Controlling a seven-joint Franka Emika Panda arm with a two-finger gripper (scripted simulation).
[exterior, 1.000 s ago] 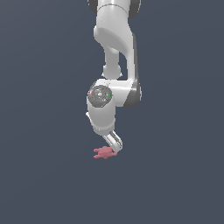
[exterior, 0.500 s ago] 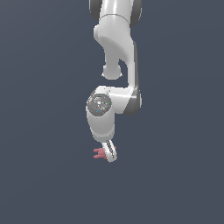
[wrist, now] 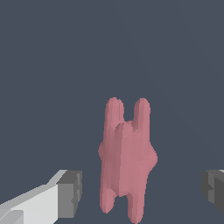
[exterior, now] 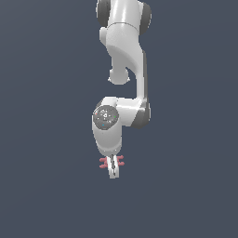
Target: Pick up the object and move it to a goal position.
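While arm [exterior: 123,69] hangs over object [wrist: 126,159], fingers [wrist: 65,194] spread wide either side, pads apart from it.

Arm [exterior: 123,56]: white shell, smooth, looks like moulded plastic w/ soft sheen; highlights on rounded links. Dark grey joint bands, matt. Wrist cap [exterior: 105,115]: dark grey disc, duller than shell.

Gripper [wrist: 142,192]: white body smooth, semi-gloss; finger pads [wrist: 70,193] grey, matt, flat-faced, look rubbery.

Object [wrist: 126,159]: pinkish-red, matt, no specular shine; surface smooth but lumpy/rounded, prongs soft-edged, waxy or plastic look. Exterior view shows only its red prongs [exterior: 103,162], flat colour.

Ground [exterior: 42,186]: uniform dark blue-grey, matt, no texture or grain visible.
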